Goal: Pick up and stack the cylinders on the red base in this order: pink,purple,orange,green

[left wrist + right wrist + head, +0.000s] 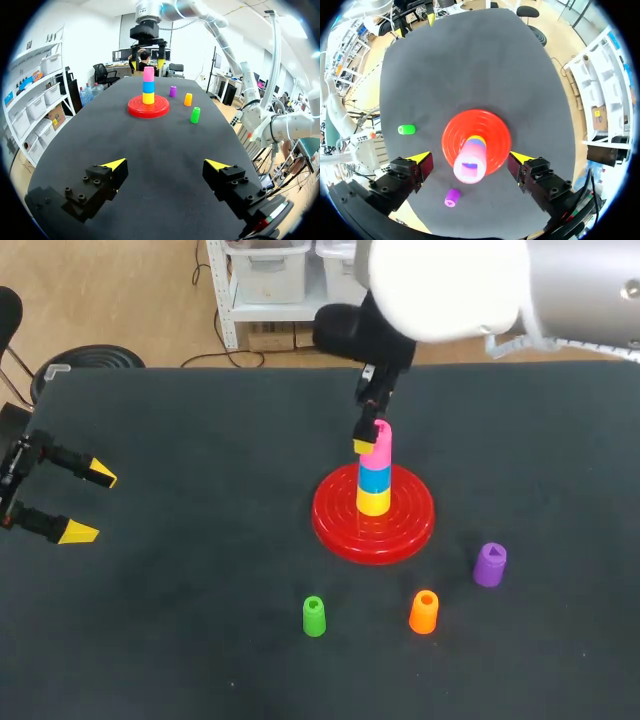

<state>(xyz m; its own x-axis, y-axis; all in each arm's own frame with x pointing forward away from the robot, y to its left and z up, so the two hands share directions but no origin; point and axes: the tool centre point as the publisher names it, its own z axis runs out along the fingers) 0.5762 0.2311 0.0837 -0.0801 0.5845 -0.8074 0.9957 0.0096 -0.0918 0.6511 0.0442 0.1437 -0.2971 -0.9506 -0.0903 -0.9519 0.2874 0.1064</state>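
Note:
A pink cylinder [381, 445] tops a blue one [375, 479] and a yellow one [373, 502] on the red base [340, 525]. My right gripper [372, 440] hangs over the stack. In the right wrist view it [470, 157] stands open, its fingers well clear of the pink cylinder [469, 167] on both sides. The purple cylinder [490, 565], orange cylinder [424, 611] and green cylinder [314, 616] stand on the table in front of the base. At the table's left edge my left gripper [92, 504] is open and empty.
The dark table [200, 640] carries only these things. In the left wrist view the base [148, 107] lies far ahead of my left gripper [167, 164], with the purple [173, 91], orange [188, 99] and green [195, 115] cylinders beside it.

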